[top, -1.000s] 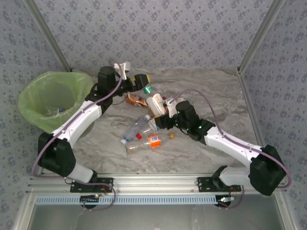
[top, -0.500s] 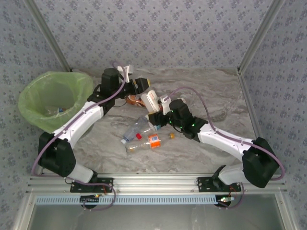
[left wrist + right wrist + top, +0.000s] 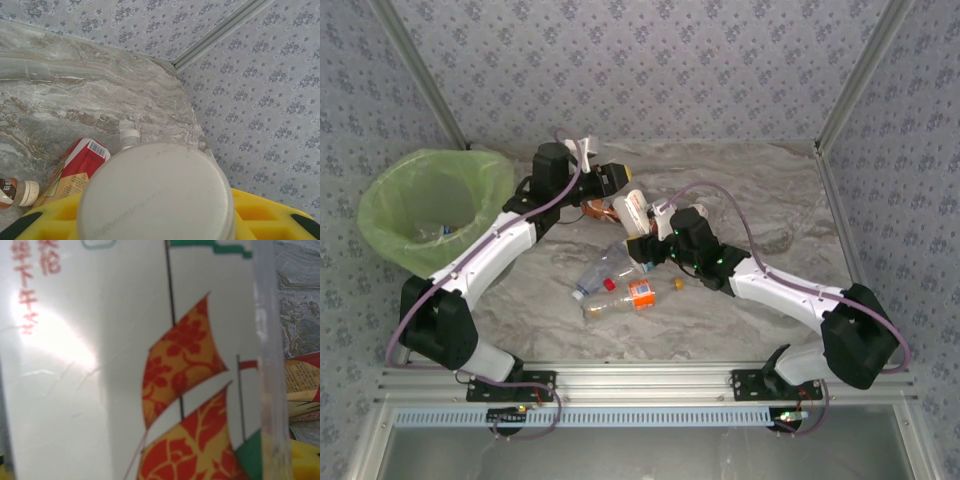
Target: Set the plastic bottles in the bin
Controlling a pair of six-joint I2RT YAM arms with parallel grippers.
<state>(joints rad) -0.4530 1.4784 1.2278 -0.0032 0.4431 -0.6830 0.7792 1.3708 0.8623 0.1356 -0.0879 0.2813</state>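
Several plastic bottles lie mid-table: a clear one (image 3: 605,265), an orange-labelled one (image 3: 635,293), a brown one (image 3: 597,208) and a white one with a red label (image 3: 636,211). My left gripper (image 3: 620,178) hovers at the back of the heap. Its yellow jaws are shut round the base of a white bottle (image 3: 155,195). My right gripper (image 3: 642,249) sits at the clear bottle's right end. A bottle's white, red and orange label (image 3: 150,365) presses close to its camera and hides the jaws. The green-lined bin (image 3: 380,215) stands far left.
A metal frame post (image 3: 845,85) rises at the table's back right corner, and patterned walls close in the back and sides. Beyond the held bottle lie a red-labelled bottle (image 3: 82,162) and a white cap (image 3: 130,136). Bare marble lies to the right.
My left gripper's jaws have closed round the white bottle at the back of the heap. My right arm has slid left, up against the clear bottle.
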